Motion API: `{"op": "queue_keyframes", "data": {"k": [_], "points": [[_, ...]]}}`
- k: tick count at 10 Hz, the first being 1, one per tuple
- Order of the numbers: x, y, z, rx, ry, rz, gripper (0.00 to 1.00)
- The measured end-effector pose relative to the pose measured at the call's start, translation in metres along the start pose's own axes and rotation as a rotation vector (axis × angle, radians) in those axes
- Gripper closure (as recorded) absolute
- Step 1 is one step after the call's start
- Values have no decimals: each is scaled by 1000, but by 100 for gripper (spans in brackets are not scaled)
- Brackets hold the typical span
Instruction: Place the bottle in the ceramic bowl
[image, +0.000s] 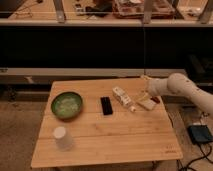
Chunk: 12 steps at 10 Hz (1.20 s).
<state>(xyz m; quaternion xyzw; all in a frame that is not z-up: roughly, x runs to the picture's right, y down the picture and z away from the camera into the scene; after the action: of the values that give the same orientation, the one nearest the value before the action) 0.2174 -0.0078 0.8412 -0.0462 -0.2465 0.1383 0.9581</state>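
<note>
Camera view: your gripper (142, 96) hangs just right of the bottle (123, 97), which lies on the table (125, 137) right of centre. The gripper is not clenched. Grasp across the bottle's middle, clear of the block (146, 104), then carry it left to the bowl (67, 105).

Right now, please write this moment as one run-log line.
gripper: beside bottle | bottle: lying on table | ceramic bowl: holds no bottle | task: not done

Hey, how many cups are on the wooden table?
1: a white cup at the front left corner, in front of the round dark-green ceramic bowl. The pincer is just right of the small white bottle.
</note>
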Motion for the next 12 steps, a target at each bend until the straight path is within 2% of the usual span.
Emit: {"op": "queue_keyframes", "data": {"k": [2,3,4,7,10,12], "points": [[-11,-7,-2,25,-11,-53,20],[-20,-10,-3,38,-30,-67,20],[-29,-8,-4,35,-68,-43,20],[-42,-5,-6,31,-121,-36,20],[-48,-7,-9,30,-134,-16,20],[-50,-7,-10,27,-125,-23,20]]}}
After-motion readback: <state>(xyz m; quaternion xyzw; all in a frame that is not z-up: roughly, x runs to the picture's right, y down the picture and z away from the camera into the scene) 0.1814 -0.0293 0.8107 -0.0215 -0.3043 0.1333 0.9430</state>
